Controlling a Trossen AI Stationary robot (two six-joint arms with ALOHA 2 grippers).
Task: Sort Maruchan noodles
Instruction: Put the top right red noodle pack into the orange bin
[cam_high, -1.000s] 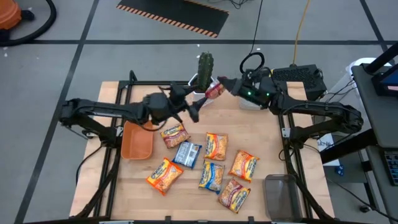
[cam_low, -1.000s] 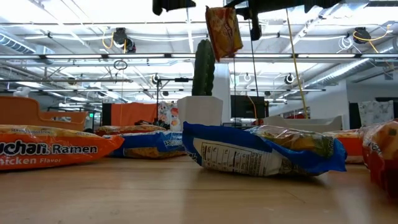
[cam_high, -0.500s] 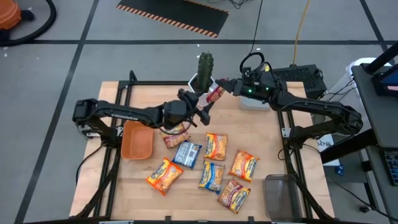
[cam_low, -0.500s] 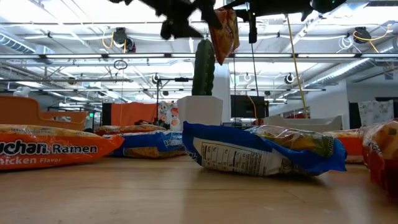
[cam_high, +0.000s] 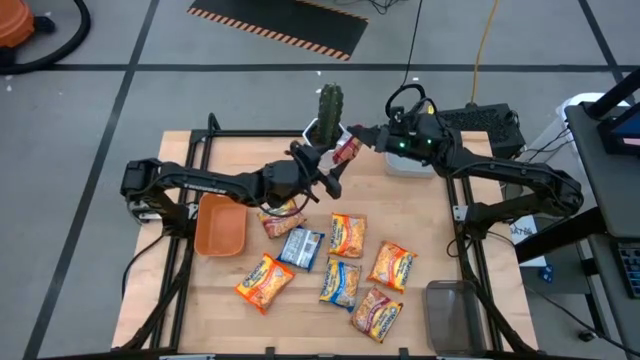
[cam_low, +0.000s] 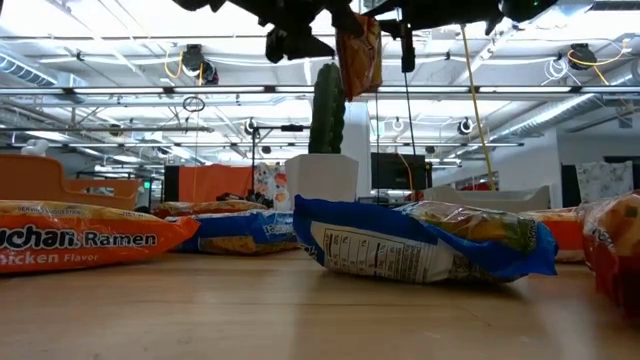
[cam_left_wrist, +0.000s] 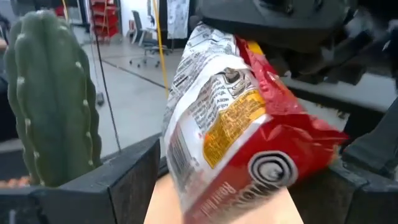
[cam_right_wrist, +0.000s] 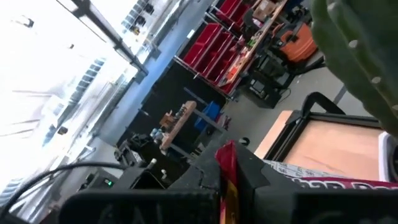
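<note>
Holding a red noodle packet (cam_high: 346, 150) in the closed right gripper (cam_high: 357, 136), high beside the cactus (cam_high: 329, 105); left gripper (cam_high: 328, 172) open around it.

High view: overhead, slanting down on the table (cam_high: 420, 215). Low view: tabletop level, facing the room. Wrist views: close on the red packet (cam_left_wrist: 249, 137); all share the cactus (cam_high: 329, 103).

Seven noodle packets (cam_high: 342, 236) on table (cam_high: 225, 290), tray (cam_high: 220, 225) left
</note>
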